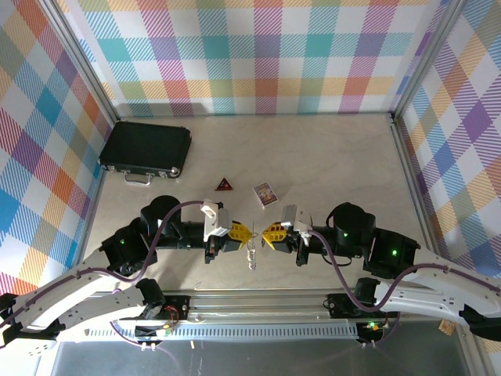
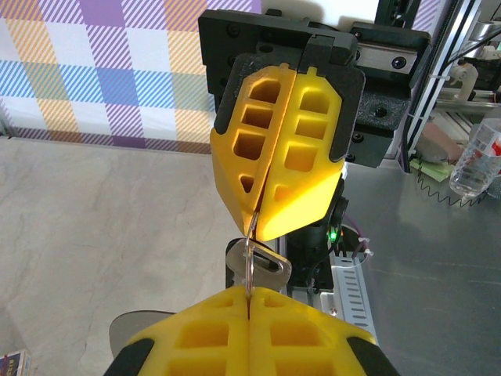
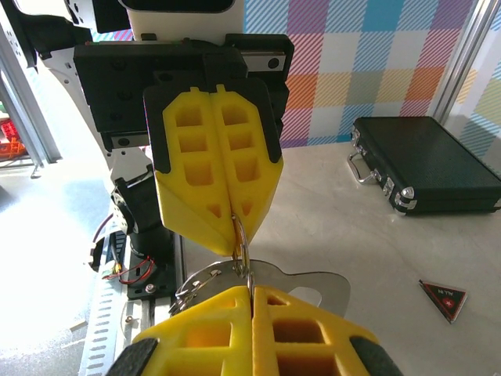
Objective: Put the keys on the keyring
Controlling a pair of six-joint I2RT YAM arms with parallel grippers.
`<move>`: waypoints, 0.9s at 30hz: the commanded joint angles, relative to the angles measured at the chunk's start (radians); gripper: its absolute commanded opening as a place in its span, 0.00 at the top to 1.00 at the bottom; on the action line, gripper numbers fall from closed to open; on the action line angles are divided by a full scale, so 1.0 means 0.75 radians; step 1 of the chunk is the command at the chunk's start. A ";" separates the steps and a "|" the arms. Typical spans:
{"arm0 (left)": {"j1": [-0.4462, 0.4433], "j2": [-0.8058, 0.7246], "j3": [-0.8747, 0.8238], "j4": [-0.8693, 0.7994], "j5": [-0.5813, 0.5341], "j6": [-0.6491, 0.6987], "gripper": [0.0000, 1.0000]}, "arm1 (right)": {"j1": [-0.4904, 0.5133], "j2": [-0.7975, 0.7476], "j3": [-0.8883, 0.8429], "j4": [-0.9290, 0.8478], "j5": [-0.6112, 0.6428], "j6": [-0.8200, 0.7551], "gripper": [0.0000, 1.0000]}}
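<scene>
Progress looks late: above the table (image 1: 329,164), by the middle of its near edge, left gripper (image 1: 244,233) and right gripper (image 1: 268,233) each pinch the keyring (image 1: 251,253), tips almost meeting. One silvery key (image 2: 264,267) hangs there, apparently threaded; others I cannot tell.

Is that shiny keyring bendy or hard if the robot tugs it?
Probably hard: the thin keyring holds its curve while pinched between the left gripper and right gripper. Likely slippery, since it looks like smooth shiny metal. The key hanging on it would probably swing if moved.
</scene>
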 commanded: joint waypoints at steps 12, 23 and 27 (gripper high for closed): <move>-0.016 -0.017 -0.015 0.075 -0.007 0.002 1.00 | 0.009 0.004 0.003 0.065 -0.012 0.019 1.00; -0.016 -0.013 -0.018 0.083 -0.007 -0.002 1.00 | 0.010 0.043 0.027 0.066 -0.013 0.017 1.00; -0.016 -0.016 -0.017 0.075 -0.013 0.000 1.00 | 0.009 0.055 0.029 0.077 -0.025 0.017 1.00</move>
